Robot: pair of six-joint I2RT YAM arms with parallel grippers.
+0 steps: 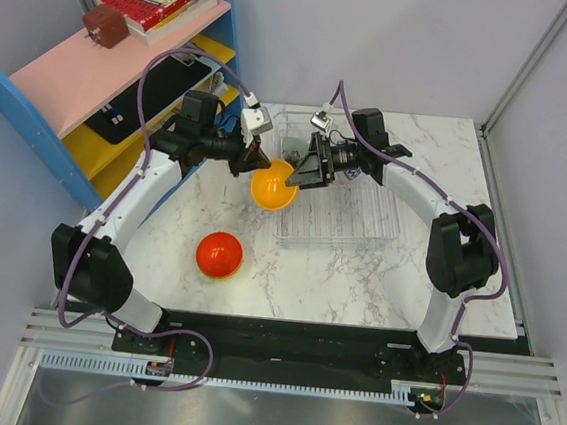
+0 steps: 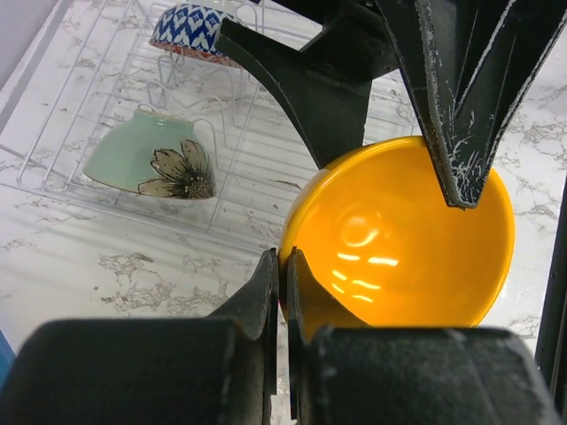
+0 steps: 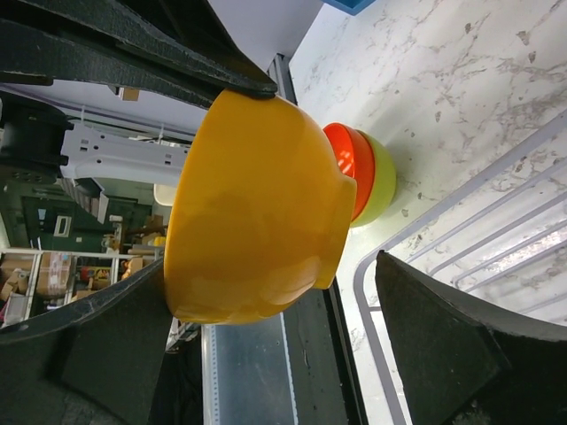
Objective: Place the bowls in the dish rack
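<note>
Two arms meet near the middle of the overhead view, at the left edge of the clear dish rack (image 1: 353, 219). The left gripper (image 1: 257, 169) holds a tilted orange-yellow bowl (image 1: 274, 188) there, partly over the rack's rim and partly over the marble table (image 1: 357, 280). The right gripper (image 1: 304, 170) reaches in from the right, just beside that bowl. A red-orange bowl (image 1: 219, 255) sits on the table at lower left of centre, well apart from the rack. A blue-and-pink shelf unit (image 1: 66, 71) fills the upper left corner.

In the left wrist view, the left jaws are pinched tight on the orange-yellow bowl's near rim at lower centre. The right gripper's black fingers (image 2: 310, 88) come down from the top, spread wide across the bowl. Whether they touch it cannot be told. At upper left, inside the rack, a pale green bowl with a brown flower (image 2: 146, 159) lies on its side, with a blue-and-white bowl (image 2: 190, 31) behind it.

In the right wrist view, the right jaws stand fully apart and grip nothing. The orange-yellow bowl hangs between them. Right of centre, the red-orange bowl nests in a yellow-green bowl (image 3: 384, 186).
</note>
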